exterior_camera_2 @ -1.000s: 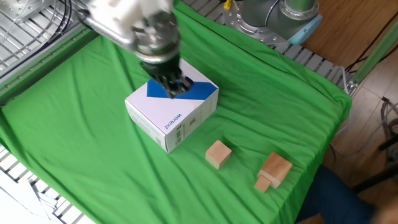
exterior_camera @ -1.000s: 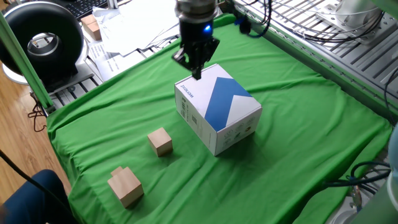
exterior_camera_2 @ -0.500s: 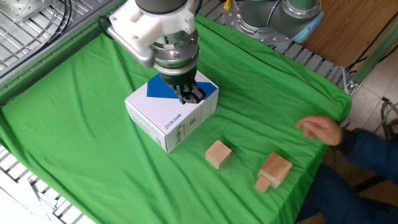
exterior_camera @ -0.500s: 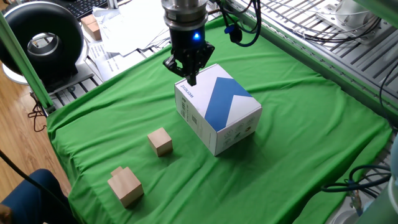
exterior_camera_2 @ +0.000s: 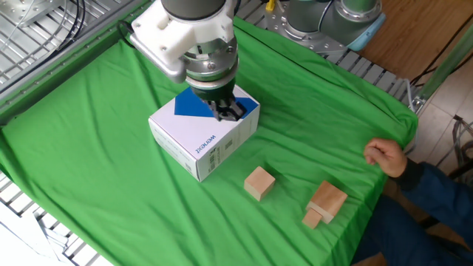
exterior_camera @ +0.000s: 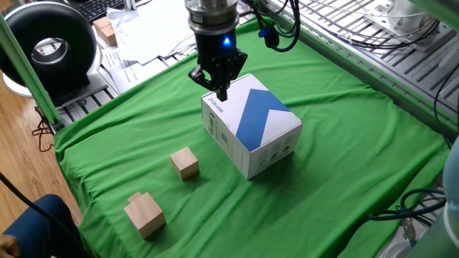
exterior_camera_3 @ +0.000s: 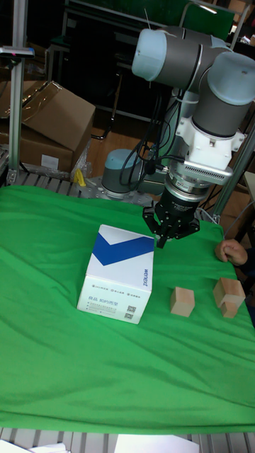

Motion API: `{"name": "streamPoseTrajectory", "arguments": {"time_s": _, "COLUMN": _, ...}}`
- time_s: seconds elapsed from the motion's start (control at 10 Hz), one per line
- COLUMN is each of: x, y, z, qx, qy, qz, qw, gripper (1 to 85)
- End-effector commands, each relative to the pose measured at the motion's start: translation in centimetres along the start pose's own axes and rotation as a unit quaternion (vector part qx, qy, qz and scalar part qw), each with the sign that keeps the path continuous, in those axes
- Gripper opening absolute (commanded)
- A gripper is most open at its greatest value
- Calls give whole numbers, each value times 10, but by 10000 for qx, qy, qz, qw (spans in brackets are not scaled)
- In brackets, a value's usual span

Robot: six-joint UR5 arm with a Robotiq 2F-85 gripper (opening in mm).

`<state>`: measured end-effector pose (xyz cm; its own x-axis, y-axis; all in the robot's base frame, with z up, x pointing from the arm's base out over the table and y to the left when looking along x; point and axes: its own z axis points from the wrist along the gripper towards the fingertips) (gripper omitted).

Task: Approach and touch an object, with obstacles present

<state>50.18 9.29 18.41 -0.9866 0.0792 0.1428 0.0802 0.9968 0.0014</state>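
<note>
Your small cube (exterior_camera: 185, 163), plain light wood, sits on the green cloth (exterior_camera: 344, 136) between white box (exterior_camera: 251, 125) and stepped block (exterior_camera: 144, 213). Gripper (exterior_camera: 221, 91) above the box edge, fingers together.

A green cloth (exterior_camera: 344, 143) covers the tabletop (exterior_camera_2: 369, 77), whose grooved metal edge shows past the cloth. Beyond one side lie loose white papers (exterior_camera: 154, 32), a black keyboard (exterior_camera: 100, 8) and a round black device (exterior_camera: 49, 46) on a white base. Wood-look flooring (exterior_camera: 18, 143) shows below it. Wire racks (exterior_camera: 358, 21) with black cables run along another side. In the tall fixed view, the room behind is dim, with a brown cardboard carton (exterior_camera_3: 53, 120) and an aluminium post (exterior_camera_3: 15, 92) at the left.
</note>
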Motion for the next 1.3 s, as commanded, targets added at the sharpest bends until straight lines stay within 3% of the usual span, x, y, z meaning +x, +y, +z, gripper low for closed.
{"name": "streamPoseTrajectory", "arguments": {"time_s": 0.0, "x": -18, "y": -5, "z": -2, "qx": 88, "qy": -334, "qz": -272, "qw": 9990, "gripper": 23}}
{"name": "streamPoseTrajectory", "arguments": {"time_s": 0.2, "x": -16, "y": 2, "z": -2, "qx": -42, "qy": -312, "qz": -270, "qw": 9991, "gripper": 23}}
{"name": "streamPoseTrajectory", "arguments": {"time_s": 0.6, "x": -26, "y": 1, "z": -3, "qx": 6, "qy": -496, "qz": -497, "qw": 9975, "gripper": 23}}
{"name": "streamPoseTrajectory", "arguments": {"time_s": 1.0, "x": -23, "y": 5, "z": -3, "qx": -77, "qy": -440, "qz": -482, "qw": 9978, "gripper": 23}}
{"name": "streamPoseTrajectory", "arguments": {"time_s": 1.2, "x": -23, "y": 17, "z": 13, "qx": -69, "qy": -402, "qz": -481, "qw": 9980, "gripper": 23}}
